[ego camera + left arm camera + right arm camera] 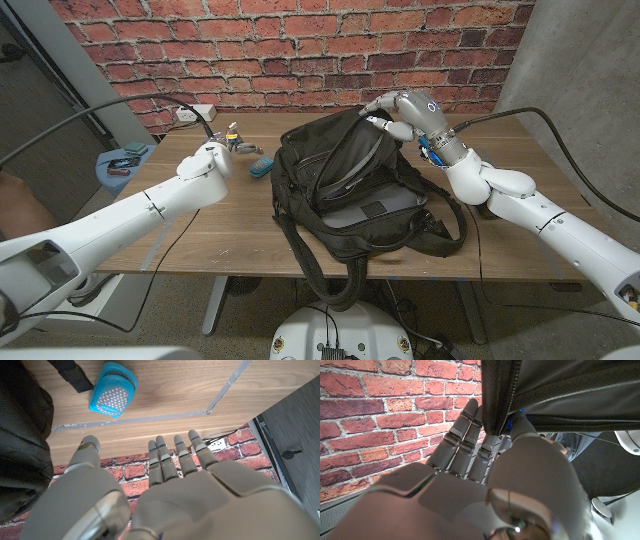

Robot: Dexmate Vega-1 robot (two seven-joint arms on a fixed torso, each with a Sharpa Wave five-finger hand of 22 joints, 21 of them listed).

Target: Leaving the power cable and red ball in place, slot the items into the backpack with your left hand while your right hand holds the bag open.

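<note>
**Left hand is lined up near the blue thing, bag is already pulled open**

Going left to right in the head view: there's a small blue table (122, 160) off the side of the wooden table (200, 235) with some bits on it, too small to make out. Then the left hand (212, 162), hovering over the table with nothing in it — the left wrist view shows its fingers (165, 457) straight and spread apart, so it's open and empty.

Just past that hand sits the small blue item (261, 166), lying flat on the wood between the hand and the backpack (355, 190). In the left wrist view it (113, 393) lies out beyond the fingertips, close to a black strap (72, 374).

The backpack lies in the middle, mouth gaping toward the front. The right hand (400, 110) pinches its top edge — the right wrist view shows fingers (465, 430) clamped on the zipper rim.

My guess: the blue item is next, and the left hand is clearly the nearer one.
</note>
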